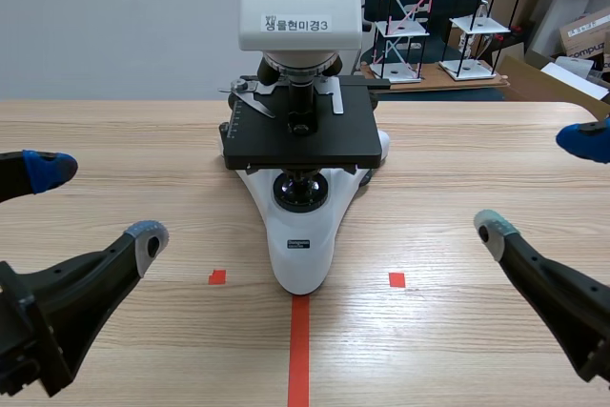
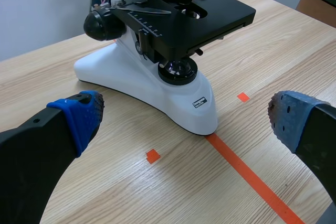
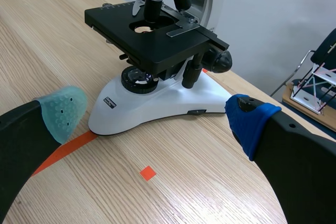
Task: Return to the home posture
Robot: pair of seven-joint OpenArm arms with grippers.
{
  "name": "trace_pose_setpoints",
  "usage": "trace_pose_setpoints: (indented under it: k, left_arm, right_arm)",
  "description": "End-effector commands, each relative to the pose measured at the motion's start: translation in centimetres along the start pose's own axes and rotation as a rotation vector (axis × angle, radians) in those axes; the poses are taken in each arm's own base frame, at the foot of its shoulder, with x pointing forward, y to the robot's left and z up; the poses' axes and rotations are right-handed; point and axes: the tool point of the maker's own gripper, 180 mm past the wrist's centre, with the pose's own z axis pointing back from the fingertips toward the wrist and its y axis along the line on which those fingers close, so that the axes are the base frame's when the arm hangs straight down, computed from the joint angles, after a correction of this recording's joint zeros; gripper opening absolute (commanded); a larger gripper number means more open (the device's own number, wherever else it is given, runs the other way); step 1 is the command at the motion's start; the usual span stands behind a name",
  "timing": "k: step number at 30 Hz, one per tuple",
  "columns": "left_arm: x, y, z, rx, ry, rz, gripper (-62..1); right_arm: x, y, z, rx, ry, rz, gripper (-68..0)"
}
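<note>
A white microscope (image 1: 301, 235) with a black stage (image 1: 300, 135) stands at the table's middle, its base on the orange tape line. My left gripper (image 1: 95, 202) hangs open at the left, well short of the microscope (image 2: 152, 82), nothing between its blue pads (image 2: 81, 116). My right gripper (image 1: 543, 183) is open at the right, likewise apart from the microscope (image 3: 157, 93), with nothing held. In each wrist view the microscope base lies ahead of the spread fingers.
The wooden table (image 1: 457, 169) carries only the microscope. Behind its far edge stand a wire rack of white shelves (image 1: 448, 16) and cardboard boxes (image 1: 586, 40).
</note>
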Motion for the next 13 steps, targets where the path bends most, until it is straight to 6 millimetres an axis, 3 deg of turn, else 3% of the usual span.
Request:
trace_pose_setpoints:
  k: [1, 13]
  left_arm:
    - [0.64, -0.29, -0.11, -0.008, -0.026, 0.006, 1.4]
    - [0.63, -0.29, -0.11, -0.008, -0.026, 0.005, 1.4]
  right_arm:
    - [1.14, -0.31, -0.27, -0.003, -0.046, 0.005, -9.8]
    - [1.41, -0.31, -0.25, -0.003, -0.061, 0.005, -9.8]
